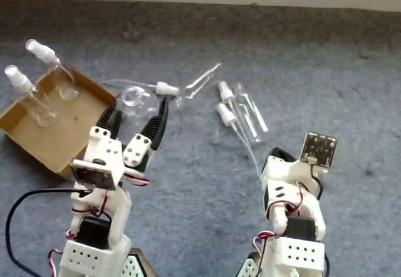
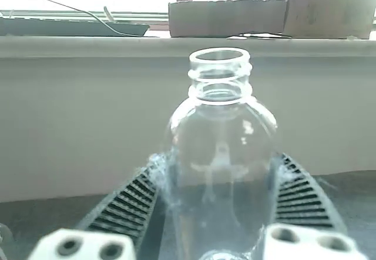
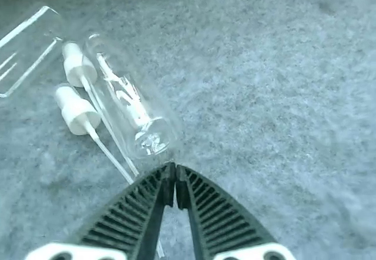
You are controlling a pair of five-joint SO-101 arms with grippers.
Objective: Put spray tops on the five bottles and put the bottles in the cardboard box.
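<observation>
Standing between fingers (image 2: 126, 198) of the left hand (image 2: 218, 166), an uncapped bottle (image 2: 220, 125).

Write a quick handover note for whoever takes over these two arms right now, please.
Left gripper: fingers closed on an uncapped bottle, beside the cardboard box.
Right gripper: fingers shut, empty, above the carpet near a lying bottle and two loose spray tops.
Done: two capped bottles are in the box.
To do: three bottles to cap and box; a third loose top and another bare bottle lie just beyond the left gripper.
</observation>
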